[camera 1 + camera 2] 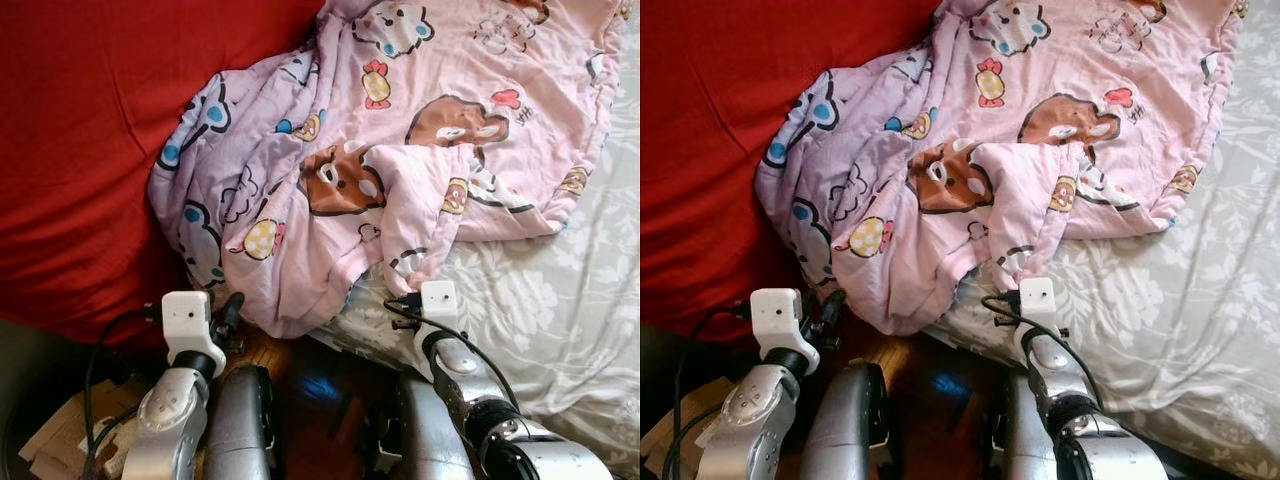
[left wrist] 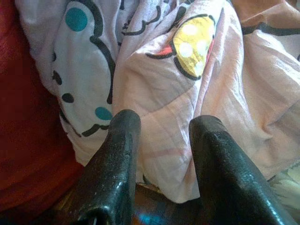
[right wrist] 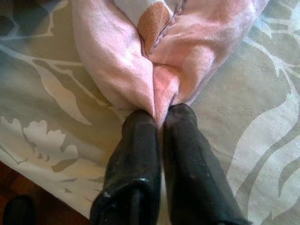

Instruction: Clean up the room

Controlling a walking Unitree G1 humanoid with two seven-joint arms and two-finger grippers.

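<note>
Right wrist view: right pincer (image 3: 157, 117) pinched shut on a blanket (image 1: 400, 130) fold at the bed (image 1: 560, 310) edge.
Blanket lay crumpled ahead of both arms, trailing off the bed; left pincer (image 2: 161, 129) gaped empty just short of its hanging hem.

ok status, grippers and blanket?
Right gripper shut on pink blanket, pinching a fold over the grey sheet. Left gripper open at the blanket's hanging edge. Red cover alongside.
</note>
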